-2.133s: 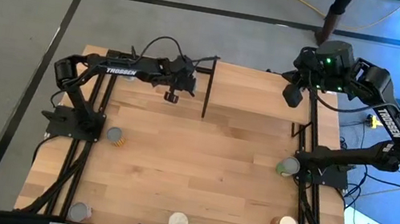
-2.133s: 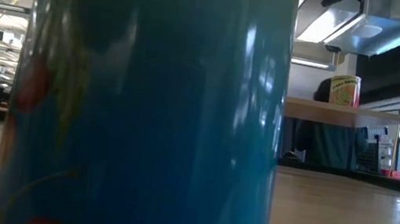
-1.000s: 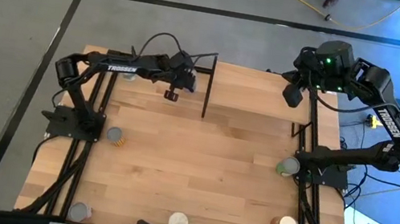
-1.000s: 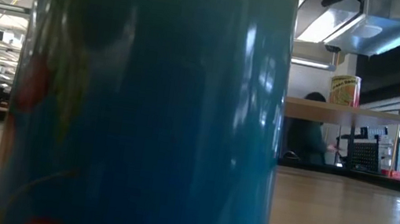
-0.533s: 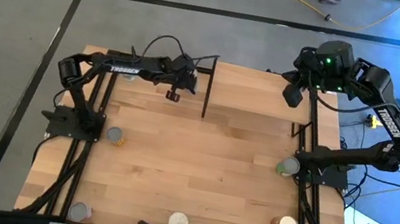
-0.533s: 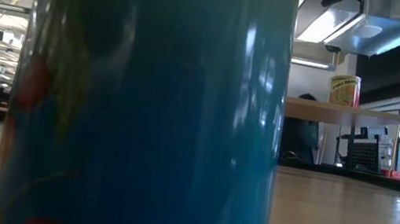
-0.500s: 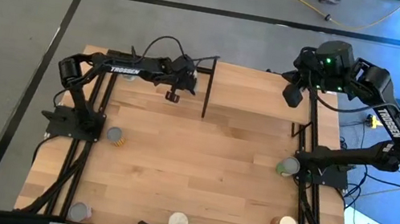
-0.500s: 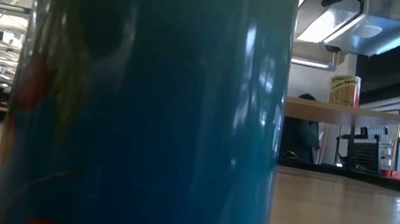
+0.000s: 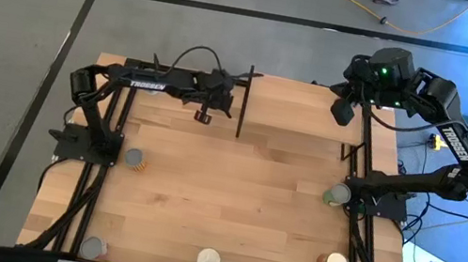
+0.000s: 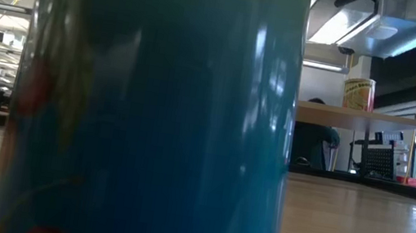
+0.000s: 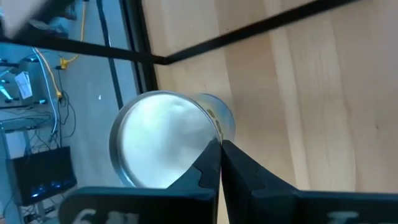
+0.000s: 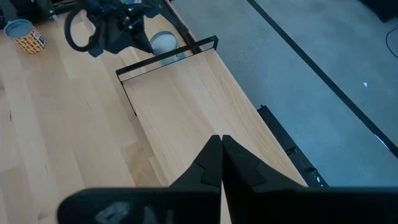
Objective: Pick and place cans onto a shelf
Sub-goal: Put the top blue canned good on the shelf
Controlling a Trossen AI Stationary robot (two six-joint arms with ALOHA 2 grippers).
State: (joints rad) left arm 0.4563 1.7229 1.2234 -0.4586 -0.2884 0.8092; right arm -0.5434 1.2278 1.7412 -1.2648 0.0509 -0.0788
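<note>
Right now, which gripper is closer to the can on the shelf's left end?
Left. The left gripper sits beside the shelf's left end, with the can right past its shut fingers. The right gripper hangs over the shelf's far right end, shut.

A blue can [image 10: 151,108] standing right against the low camera fills most of that view and hides the table behind it; its top and base run off the frame, and its label is too blurred to read. In the high view the left arm covers the can beside the shelf [image 9: 300,109]. In the left wrist view that can [image 11: 165,140] shows its pale lid and part of its bluish side; its label cannot be made out. The person [image 10: 315,145] behind the shelf is dark and indistinct.
</note>
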